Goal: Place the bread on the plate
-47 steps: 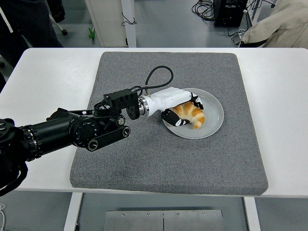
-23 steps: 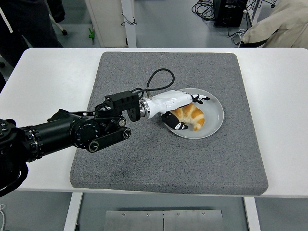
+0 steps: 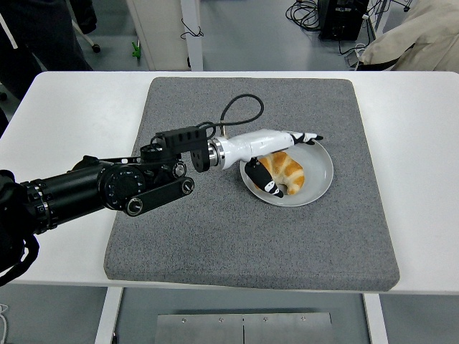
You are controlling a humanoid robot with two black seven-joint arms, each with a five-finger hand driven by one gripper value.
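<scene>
Your left hand (image 3: 276,154) reaches in from the left edge to just right of frame centre, fingers (image 3: 305,136) spread and released, gripping nothing; the bread (image 3: 285,170), a golden croissant, lies on the plate (image 3: 319,175) directly beneath the hand, between fingers above and thumb (image 3: 261,179) below; the plate sits on the grey mat (image 3: 251,236) covering the white surface (image 3: 423,179).

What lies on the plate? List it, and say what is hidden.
A croissant lies on the white plate, which sits on the grey mat. The left hand is open over the plate's left side, its thumb beside the bread, covering that part of the plate.
</scene>
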